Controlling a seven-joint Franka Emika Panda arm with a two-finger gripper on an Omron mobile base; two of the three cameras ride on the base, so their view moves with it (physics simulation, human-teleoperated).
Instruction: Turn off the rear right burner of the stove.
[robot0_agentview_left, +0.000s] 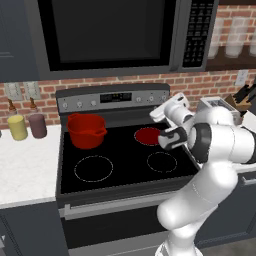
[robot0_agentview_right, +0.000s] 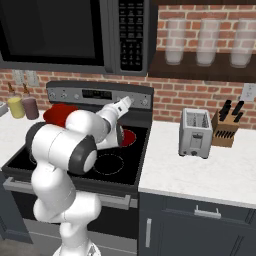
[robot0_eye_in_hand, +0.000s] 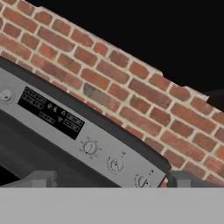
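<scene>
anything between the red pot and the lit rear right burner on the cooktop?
Nothing. In the left base view, only bare black glass of the stove separates the red pot from the glowing rear right burner.

One red pot (robot0_agentview_left: 86, 130); one toaster (robot0_agentview_right: 195, 133) — three jars (robot0_agentview_right: 208, 42)

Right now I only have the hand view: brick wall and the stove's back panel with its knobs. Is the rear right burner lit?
Observer: Yes. The rear right burner glows solid red in the left base view.
Operator: Anything standing on the cooktop?
Observer: A red pot, on the rear left burner.
Operator: Where is the end effector relative to the panel?
Observer: In the right base view the end effector hangs over the back of the cooktop, open, aimed at the right end of the back panel. I can't see it touching a knob.
</scene>
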